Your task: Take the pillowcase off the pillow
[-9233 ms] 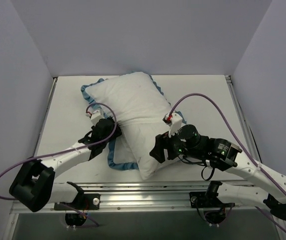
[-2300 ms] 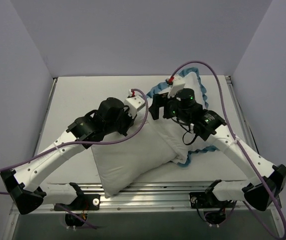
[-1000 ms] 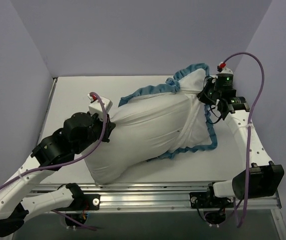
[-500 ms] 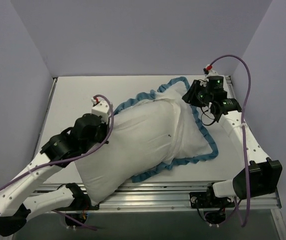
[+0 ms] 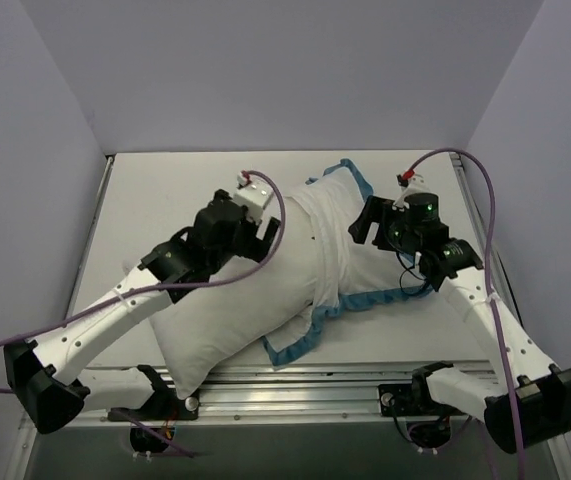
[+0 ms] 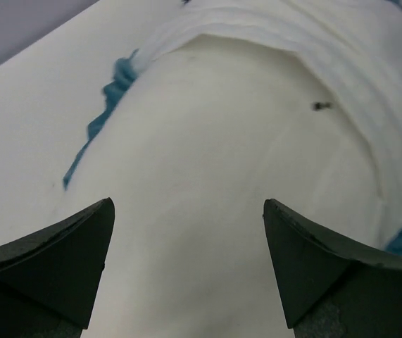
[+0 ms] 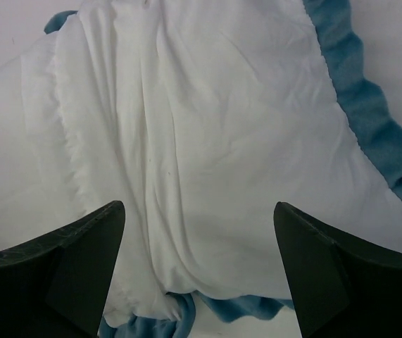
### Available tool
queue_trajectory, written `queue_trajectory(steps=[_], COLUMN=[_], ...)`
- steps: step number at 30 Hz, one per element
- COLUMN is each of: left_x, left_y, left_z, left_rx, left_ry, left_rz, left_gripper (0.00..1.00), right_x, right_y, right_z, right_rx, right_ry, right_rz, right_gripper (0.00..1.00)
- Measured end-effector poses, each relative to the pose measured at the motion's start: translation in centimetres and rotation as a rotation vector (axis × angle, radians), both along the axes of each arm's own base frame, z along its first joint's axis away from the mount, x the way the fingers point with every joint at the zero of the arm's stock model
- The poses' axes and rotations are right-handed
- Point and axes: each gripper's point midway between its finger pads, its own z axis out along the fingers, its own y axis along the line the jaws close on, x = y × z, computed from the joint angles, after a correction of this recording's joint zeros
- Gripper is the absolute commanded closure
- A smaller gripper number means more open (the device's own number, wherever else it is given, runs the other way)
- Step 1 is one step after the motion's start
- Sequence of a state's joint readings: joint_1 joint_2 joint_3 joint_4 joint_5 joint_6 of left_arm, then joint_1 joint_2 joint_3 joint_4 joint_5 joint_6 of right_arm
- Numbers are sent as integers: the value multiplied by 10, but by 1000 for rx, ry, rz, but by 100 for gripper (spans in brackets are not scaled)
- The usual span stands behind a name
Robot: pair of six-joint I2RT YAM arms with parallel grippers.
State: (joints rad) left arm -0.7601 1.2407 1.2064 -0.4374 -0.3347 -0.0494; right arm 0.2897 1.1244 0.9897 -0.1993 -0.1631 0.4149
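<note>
The pillow is laid across the middle of the table, from 7 o'clock to 1 o'clock. Its 7 o'clock end is bare, and its 1 o'clock end is covered by the bunched pillowcase, whose teal edging is seen at 5 o'clock. The left gripper is held wide open above the bare pillow, near a dark speck. The right gripper is also open, above the white pillowcase fabric. Nothing is gripped.
</note>
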Motion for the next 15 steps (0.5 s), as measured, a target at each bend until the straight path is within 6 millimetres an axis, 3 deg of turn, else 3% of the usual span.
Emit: queue_trajectory(steps=[3, 6, 10, 15], left_x=[-47, -89, -121, -128], left_y=[-51, -78, -96, -97], left_z=[11, 1, -38, -106], left_rx=[18, 73, 194, 361], left_ry=[-68, -109, -108, -49], left_rz=[-217, -354, -448, -455], left_gripper=[6, 6, 6, 6], right_x=[-18, -34, -52, -67], right_y=[-7, -12, -16, -19], right_z=[0, -3, -13, -27], right_rx=[1, 6, 14, 16], right_ry=[-17, -25, -18, 8], right_rz=[-9, -11, -9, -8], right_gripper=[12, 11, 8, 7])
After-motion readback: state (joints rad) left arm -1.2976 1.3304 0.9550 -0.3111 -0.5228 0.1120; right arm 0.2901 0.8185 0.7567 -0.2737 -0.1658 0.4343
